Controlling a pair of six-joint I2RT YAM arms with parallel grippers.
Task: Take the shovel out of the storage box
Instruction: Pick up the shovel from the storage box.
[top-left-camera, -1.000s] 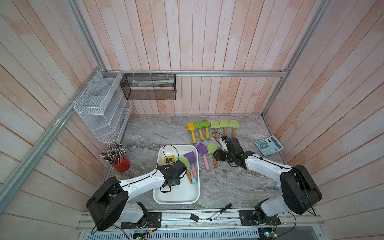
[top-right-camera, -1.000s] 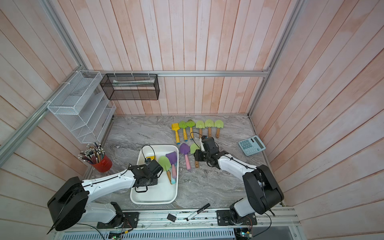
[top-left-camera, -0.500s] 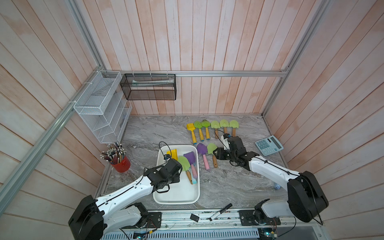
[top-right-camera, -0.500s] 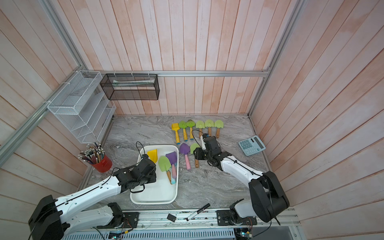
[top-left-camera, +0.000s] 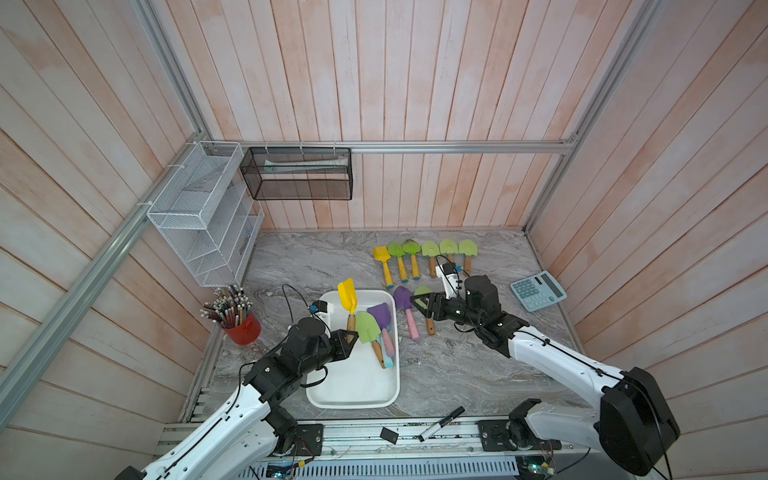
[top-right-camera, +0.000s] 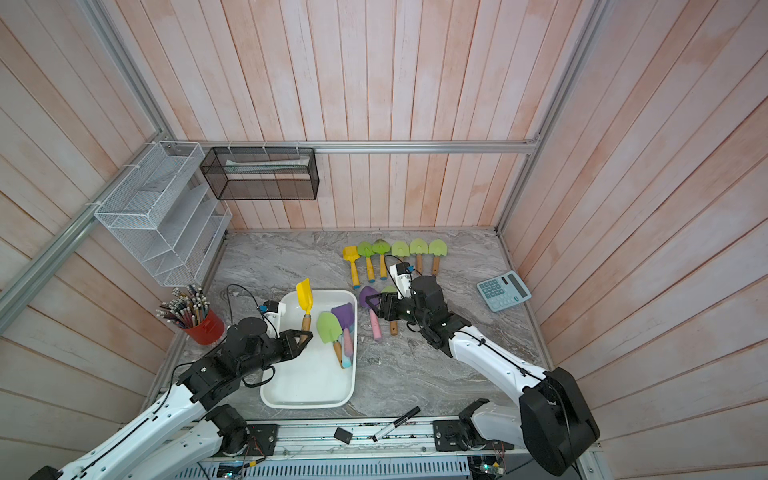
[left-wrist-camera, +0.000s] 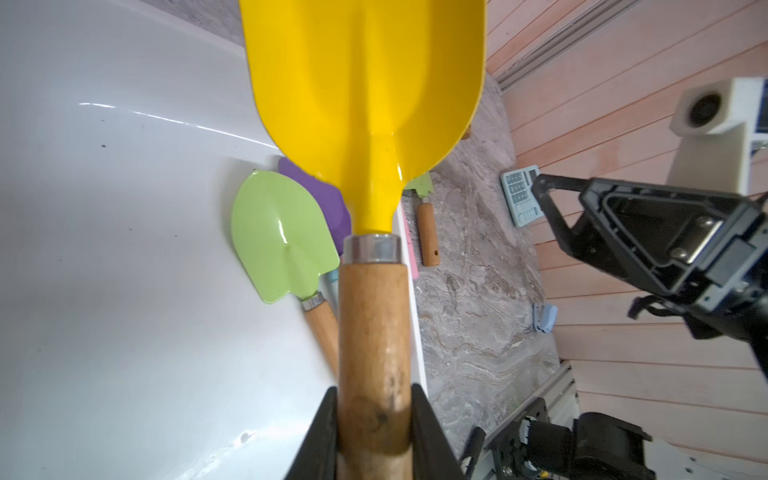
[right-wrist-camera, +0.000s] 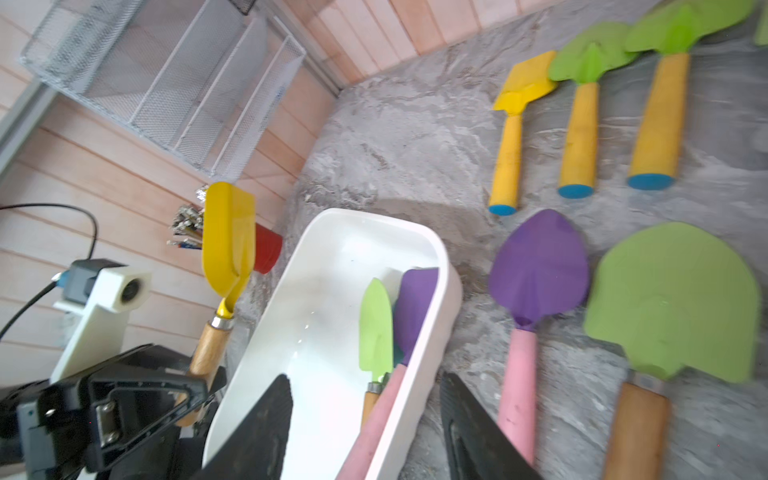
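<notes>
Marble bench (top-left-camera: 457, 374): your left gripper (left-wrist-camera: 374, 390) clamps the yellow shovel (top-left-camera: 347, 296), raised over the storage box; set-down outstanding. Green shovel (top-left-camera: 367, 328) and purple shovel (top-left-camera: 380, 313) lie inside; right gripper (right-wrist-camera: 365, 378) gapes empty.

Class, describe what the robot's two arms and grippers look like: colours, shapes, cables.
The left arm and right arm have white shells with black joints. Each wrist carries a white boxy camera mount trailing a thin black cable. The left gripper and right gripper are black, with triangular open-frame fingers; the right's pads are ribbed.
</notes>
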